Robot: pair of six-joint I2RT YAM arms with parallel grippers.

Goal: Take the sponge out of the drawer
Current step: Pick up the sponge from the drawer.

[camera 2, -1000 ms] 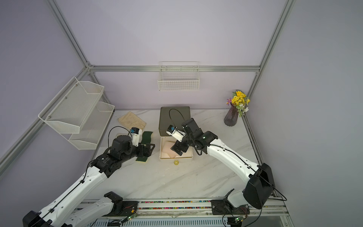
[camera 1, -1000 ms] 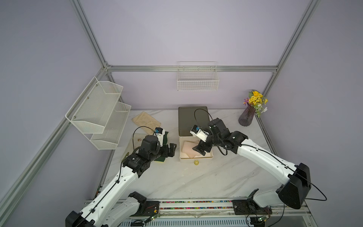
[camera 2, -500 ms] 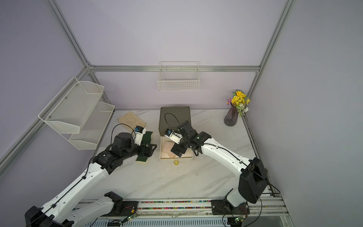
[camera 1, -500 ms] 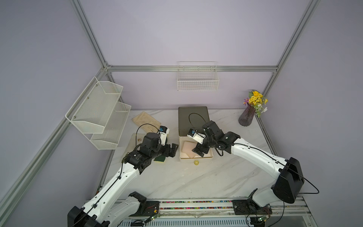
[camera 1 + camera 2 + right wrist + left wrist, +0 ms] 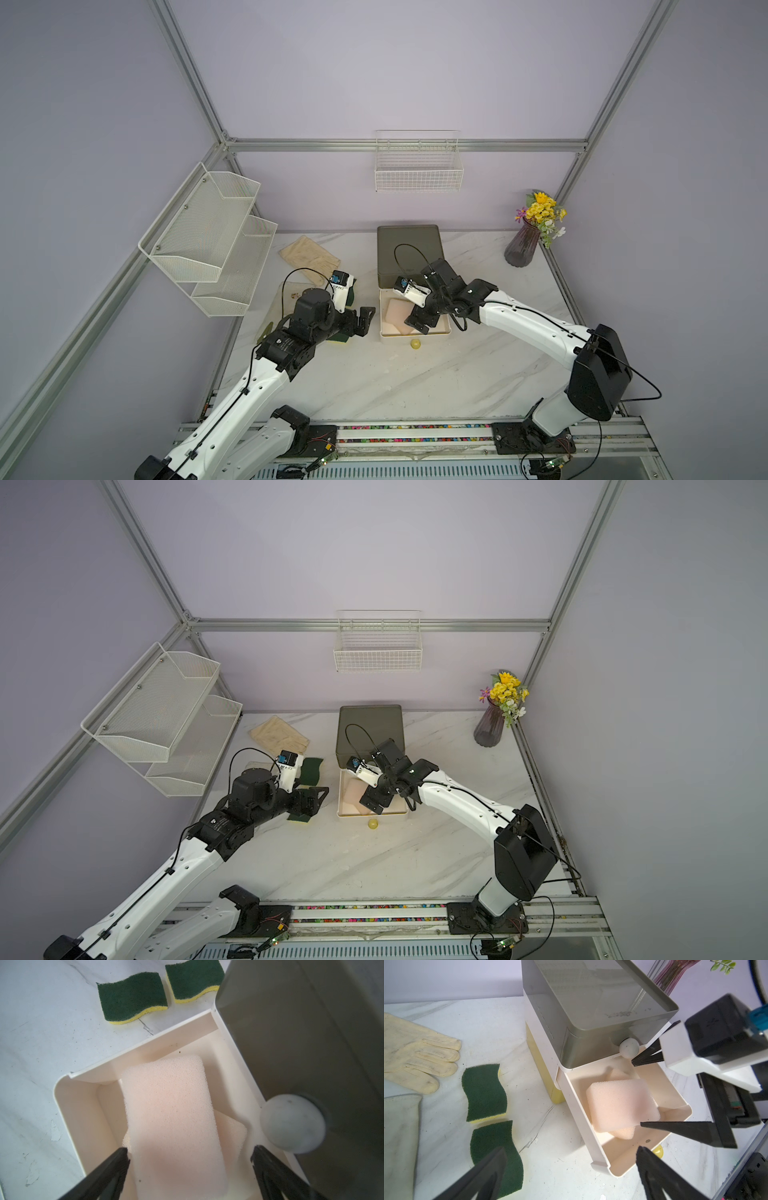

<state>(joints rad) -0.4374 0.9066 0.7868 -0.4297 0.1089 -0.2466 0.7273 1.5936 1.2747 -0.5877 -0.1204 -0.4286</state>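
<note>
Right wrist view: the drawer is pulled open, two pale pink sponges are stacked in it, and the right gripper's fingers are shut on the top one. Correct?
The grip is wrong. The right wrist view shows the right gripper open, its fingers spread to either side of the top sponge. The drawer is pulled open, with a second pale pink sponge under the top one.

A lower sponge (image 5: 230, 1132) is mostly hidden beneath the upper sponge (image 5: 172, 1122) (corners alone are seen). One green scouring pad (image 5: 300, 817) is largely covered by the left arm (image 5: 249, 800).
</note>
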